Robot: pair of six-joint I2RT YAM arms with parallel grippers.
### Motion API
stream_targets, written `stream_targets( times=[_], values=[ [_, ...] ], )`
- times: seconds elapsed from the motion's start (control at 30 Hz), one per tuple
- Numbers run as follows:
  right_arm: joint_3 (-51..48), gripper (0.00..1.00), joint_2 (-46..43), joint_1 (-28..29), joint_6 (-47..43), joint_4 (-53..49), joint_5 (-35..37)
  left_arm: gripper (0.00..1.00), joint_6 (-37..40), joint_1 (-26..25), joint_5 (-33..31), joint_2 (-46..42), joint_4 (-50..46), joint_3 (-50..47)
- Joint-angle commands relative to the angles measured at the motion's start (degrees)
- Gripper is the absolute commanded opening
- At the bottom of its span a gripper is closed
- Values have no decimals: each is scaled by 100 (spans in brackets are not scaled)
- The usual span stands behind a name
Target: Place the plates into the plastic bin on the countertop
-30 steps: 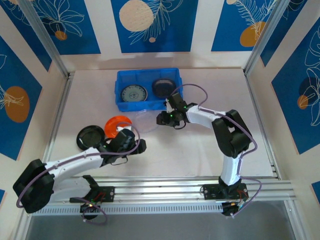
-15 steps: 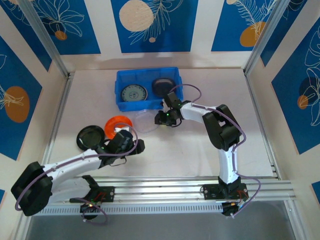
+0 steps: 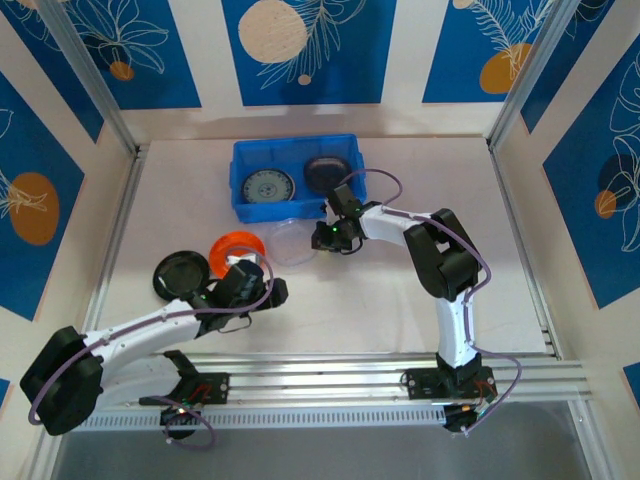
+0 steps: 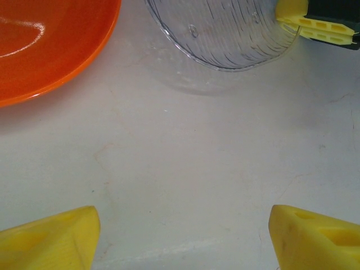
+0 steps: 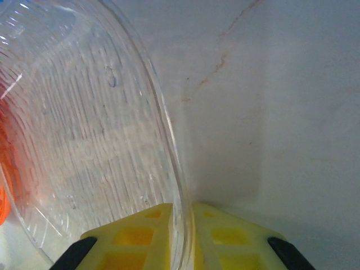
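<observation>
My right gripper (image 3: 318,238) (image 5: 181,236) is shut on the rim of a clear ribbed plate (image 3: 293,241) (image 5: 84,140), which lies just in front of the blue plastic bin (image 3: 292,212). That clear plate (image 4: 225,34) and the right gripper's yellow fingers (image 4: 315,22) also show at the top of the left wrist view. In the bin lie a teal-grey patterned plate (image 3: 267,187) and a dark smoky plate (image 3: 324,172). An orange plate (image 3: 232,246) (image 4: 45,45) and a black plate (image 3: 180,272) lie on the countertop (image 3: 380,290). My left gripper (image 3: 262,268) (image 4: 180,236) is open over bare countertop beside the orange plate.
Aluminium frame posts (image 3: 120,230) and blue-patterned panels (image 3: 300,50) close in the countertop on three sides. The right half of the surface (image 3: 480,220) holds nothing but my right arm.
My right gripper slid left to the clear plate's rim and closed on it. The left gripper shifted slightly beside the orange plate.
</observation>
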Motion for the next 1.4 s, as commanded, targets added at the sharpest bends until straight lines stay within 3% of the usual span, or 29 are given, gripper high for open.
stream_targets(
  times=[0.0,0.2,0.63,0.93,1.2,1.37],
  values=[
    [-59,13,-3,38,80,45,-105,79,-4,82,-34,-111,-43,2],
    [-182,0,-284,12,178,7,-37,79,203,154,-129,-188,-332,198],
    [-1149,0,-2089,-127,10,-717,180,78,1070,720,-2,-101,-639,972],
    [-1665,0,-2878,-208,352,-851,-77,67,398,771,366,582,411,1030],
    [-1717,0,-2810,-206,461,-713,-88,54,-51,770,760,1000,1134,1067],
    [-1668,0,-2698,-193,496,-585,-200,54,-105,772,735,983,1130,1057]
  ],
)
